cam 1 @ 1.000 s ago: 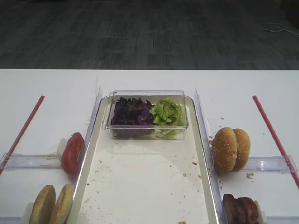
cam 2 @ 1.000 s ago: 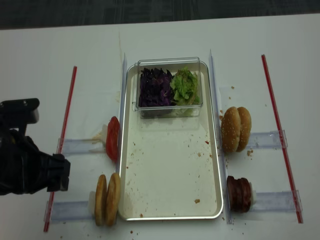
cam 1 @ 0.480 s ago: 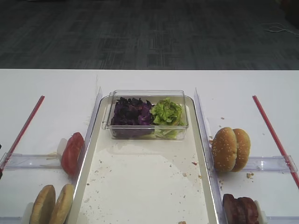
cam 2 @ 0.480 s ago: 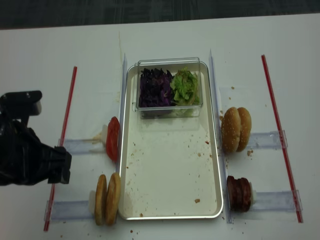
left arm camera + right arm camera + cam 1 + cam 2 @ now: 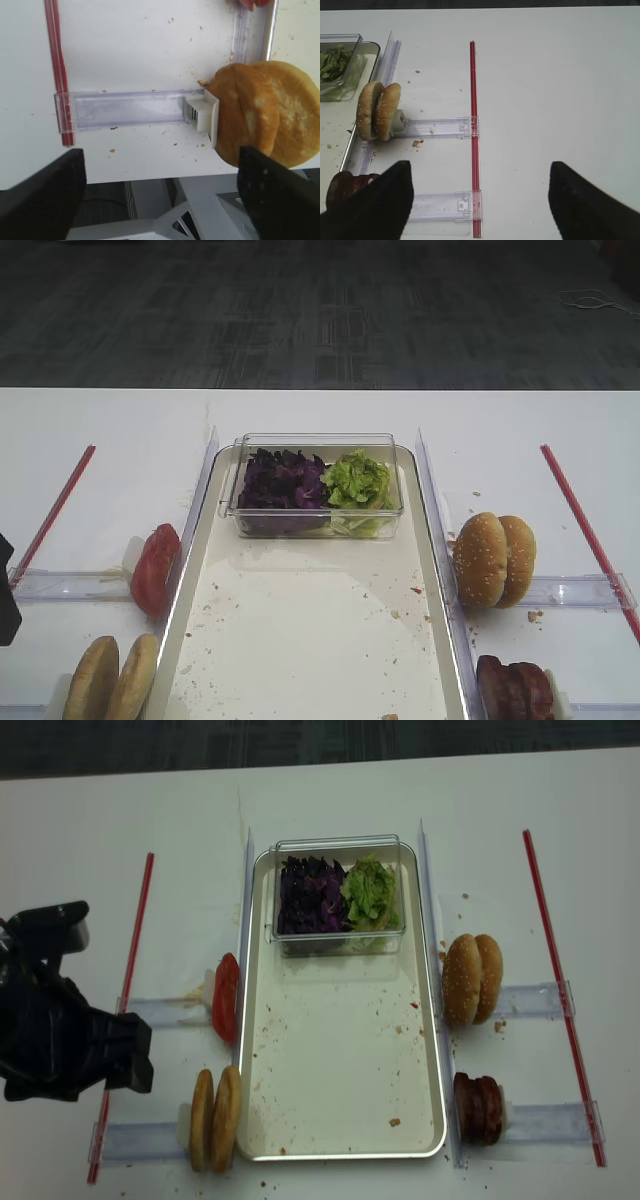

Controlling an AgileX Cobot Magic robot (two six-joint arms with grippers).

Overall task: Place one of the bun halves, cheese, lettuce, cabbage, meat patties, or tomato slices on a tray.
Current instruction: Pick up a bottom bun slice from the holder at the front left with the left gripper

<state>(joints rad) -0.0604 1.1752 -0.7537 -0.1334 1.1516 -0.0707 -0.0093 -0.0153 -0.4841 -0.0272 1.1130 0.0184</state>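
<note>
Showing overhead, left arm point(image 5: 60, 1040) nears bun halves point(image 5: 215, 1118)

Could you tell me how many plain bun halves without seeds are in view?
2. Both plain bun halves stand on edge side by side in the holder left of the tray, at its near corner. The seeded pair sits on the right.

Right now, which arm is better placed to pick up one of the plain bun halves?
Left. Its gripper is open, and the plain bun halves stand on edge just ahead of its fingers, beside the tray. The right gripper looks at the sesame buns on the tray's other side.
</note>
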